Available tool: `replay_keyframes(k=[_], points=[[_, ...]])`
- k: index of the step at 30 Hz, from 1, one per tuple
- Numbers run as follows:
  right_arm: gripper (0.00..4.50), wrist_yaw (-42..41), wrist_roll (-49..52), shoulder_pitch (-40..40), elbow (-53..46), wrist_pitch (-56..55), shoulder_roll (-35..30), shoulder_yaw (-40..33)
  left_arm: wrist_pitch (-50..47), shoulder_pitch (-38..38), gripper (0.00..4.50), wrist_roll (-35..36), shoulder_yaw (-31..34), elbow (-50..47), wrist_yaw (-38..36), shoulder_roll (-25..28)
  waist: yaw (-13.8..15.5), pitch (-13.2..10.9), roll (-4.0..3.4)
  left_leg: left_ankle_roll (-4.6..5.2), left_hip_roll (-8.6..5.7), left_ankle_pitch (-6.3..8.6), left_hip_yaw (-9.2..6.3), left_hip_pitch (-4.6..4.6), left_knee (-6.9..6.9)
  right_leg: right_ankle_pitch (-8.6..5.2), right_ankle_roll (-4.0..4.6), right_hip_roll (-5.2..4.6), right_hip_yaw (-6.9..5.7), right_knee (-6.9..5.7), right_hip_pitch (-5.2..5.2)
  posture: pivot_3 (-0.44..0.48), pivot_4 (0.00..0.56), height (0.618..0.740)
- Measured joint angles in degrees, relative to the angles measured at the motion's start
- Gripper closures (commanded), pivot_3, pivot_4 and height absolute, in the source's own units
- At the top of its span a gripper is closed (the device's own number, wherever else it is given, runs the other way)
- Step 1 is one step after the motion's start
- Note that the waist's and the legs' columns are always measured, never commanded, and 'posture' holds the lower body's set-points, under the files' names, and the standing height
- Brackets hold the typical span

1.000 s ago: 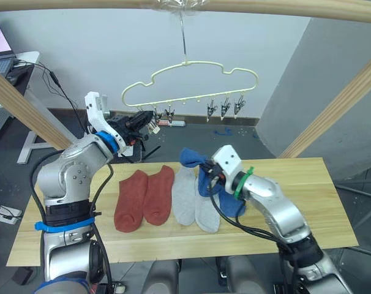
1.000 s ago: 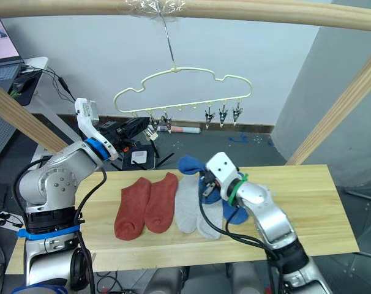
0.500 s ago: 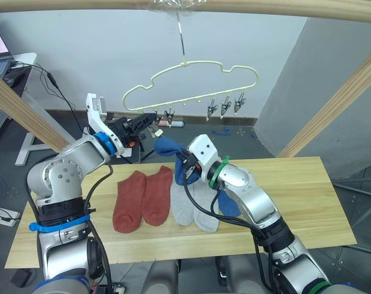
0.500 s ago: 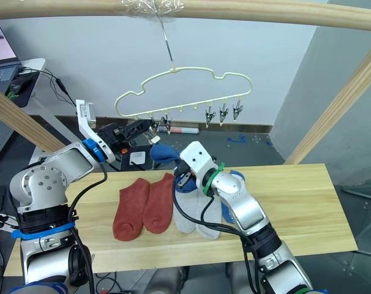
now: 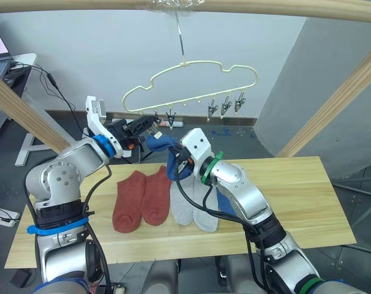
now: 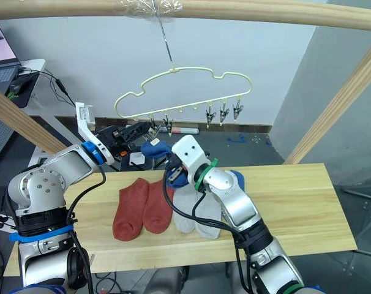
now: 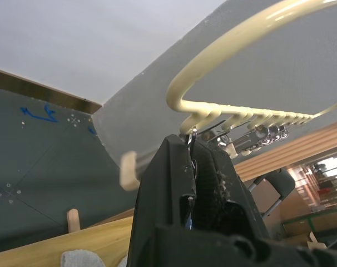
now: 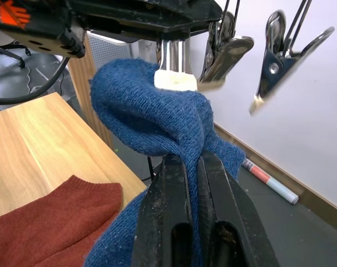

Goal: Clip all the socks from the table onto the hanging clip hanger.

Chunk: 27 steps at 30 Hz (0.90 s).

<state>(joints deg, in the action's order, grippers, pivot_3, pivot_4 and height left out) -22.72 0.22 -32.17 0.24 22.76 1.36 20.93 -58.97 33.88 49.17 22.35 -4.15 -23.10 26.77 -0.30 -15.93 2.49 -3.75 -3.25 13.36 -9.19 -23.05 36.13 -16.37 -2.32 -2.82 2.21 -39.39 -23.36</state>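
The pale yellow-green clip hanger hangs by its hook from the top pole. My left gripper is raised at its left end, shut on the leftmost clip. My right gripper is shut on a blue sock, whose bunched top sits just under that clip's pale pads. On the table lie two rust-red socks and two light grey socks. Another blue sock lies partly hidden behind my right arm. Several other clips hang free.
A round wooden pole frame surrounds the scene: a top bar, a slanted post on the right and one on the left. A desk with cables stands at the far left. The table's right third is bare.
My right gripper has carried the blue sock up and to the left, from above the table to just under the clip that my left gripper holds. The left arm has barely shifted.
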Motion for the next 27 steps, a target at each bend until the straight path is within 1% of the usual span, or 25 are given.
replay_keyframes(k=[4,5,6,12,13,16,18,21,22,24,27], points=[[4.50,0.1,0.1,0.0,0.1,0.0,0.1,0.0,0.7,0.0,3.15,0.4,0.0,-0.5,-0.1,-0.1,0.0,0.0,0.00,-0.02,0.00,-0.02,0.01,0.00,0.01,0.00,0.00,0.00,0.00,-0.12,-0.05,0.094,0.206,0.740],[4.50,0.1,0.1,0.0,0.1,0.0,0.2,0.0,0.7,0.0,2.93,0.6,0.0,-0.8,-0.1,-0.1,0.0,0.0,0.00,-0.03,0.01,-0.02,0.01,0.00,0.01,0.00,0.00,0.00,0.00,-0.14,-0.06,0.094,0.206,0.740],[4.50,0.1,0.1,0.0,0.1,0.0,0.2,0.0,0.7,0.0,2.58,1.0,0.0,-1.1,-0.1,-0.1,0.0,0.0,0.00,-0.04,0.01,-0.03,0.01,0.01,0.01,0.00,0.00,0.00,0.00,-0.16,-0.07,0.094,0.206,0.740],[4.50,-1.0,0.5,0.0,0.2,0.0,0.1,0.0,1.0,-1.6,0.79,1.2,0.0,-2.3,0.0,0.1,-0.1,0.0,0.00,-0.07,0.01,-0.06,0.03,0.04,0.01,0.00,0.01,0.01,0.02,-0.31,-0.10,0.092,0.205,0.740],[4.50,-1.2,0.7,0.0,0.2,0.1,0.1,0.0,1.1,-2.0,0.55,1.1,0.0,-2.3,0.0,0.4,-0.1,0.0,0.00,-0.08,0.01,-0.07,0.02,0.04,0.01,0.00,0.01,0.01,0.02,-0.35,-0.12,0.095,0.204,0.740],[4.50,-2.8,2.4,0.0,0.2,1.6,0.5,-0.1,2.6,-4.3,0.55,-0.9,-1.2,-3.5,-0.8,3.0,-0.2,0.0,0.01,-0.10,0.05,-0.09,0.03,0.07,0.01,0.00,0.01,0.02,0.05,-0.45,-0.17,0.097,0.200,0.740],[3.93,-3.8,5.7,0.4,0.2,4.8,2.7,-1.4,4.7,-7.0,0.52,-3.3,-3.1,-5.0,-2.2,5.4,-0.3,0.0,0.00,-0.11,0.08,-0.09,0.02,0.09,-0.01,0.02,0.04,0.04,0.07,-0.50,-0.19,0.102,0.197,0.740],[3.10,-4.8,10.5,0.8,0.1,10.7,6.3,-2.9,6.2,-9.1,0.52,-5.4,-4.5,-5.5,-3.7,7.1,-0.3,0.0,0.00,-0.15,0.09,-0.12,-0.02,0.08,-0.02,0.06,0.12,0.08,0.04,-0.50,-0.20,0.112,0.194,0.740],[2.73,-4.8,12.7,0.8,-0.1,13.0,6.8,-3.1,6.8,-9.3,0.52,-5.7,-4.7,-5.7,-4.0,7.4,-0.2,0.0,0.00,-0.17,0.09,-0.14,-0.03,0.08,-0.02,0.08,0.16,0.09,0.02,-0.50,-0.21,0.112,0.194,0.740],[2.09,-4.7,15.0,0.8,-0.2,16.4,6.8,-4.2,8.6,-10.4,0.52,-7.8,-5.4,-7.2,-4.5,9.2,-0.1,0.1,0.00,-0.19,0.09,-0.19,-0.04,0.08,-0.02,0.12,0.23,0.10,0.03,-0.50,-0.21,0.117,0.189,0.740],[1.07,-4.9,14.5,1.0,-0.3,16.7,4.5,-3.6,11.2,-12.6,0.52,-10.8,-6.4,-8.9,-4.5,9.7,0.2,0.5,0.03,-0.20,0.09,-0.22,-0.01,0.09,-0.04,0.13,0.24,0.12,0.00,-0.49,-0.21,0.120,0.182,0.740]])
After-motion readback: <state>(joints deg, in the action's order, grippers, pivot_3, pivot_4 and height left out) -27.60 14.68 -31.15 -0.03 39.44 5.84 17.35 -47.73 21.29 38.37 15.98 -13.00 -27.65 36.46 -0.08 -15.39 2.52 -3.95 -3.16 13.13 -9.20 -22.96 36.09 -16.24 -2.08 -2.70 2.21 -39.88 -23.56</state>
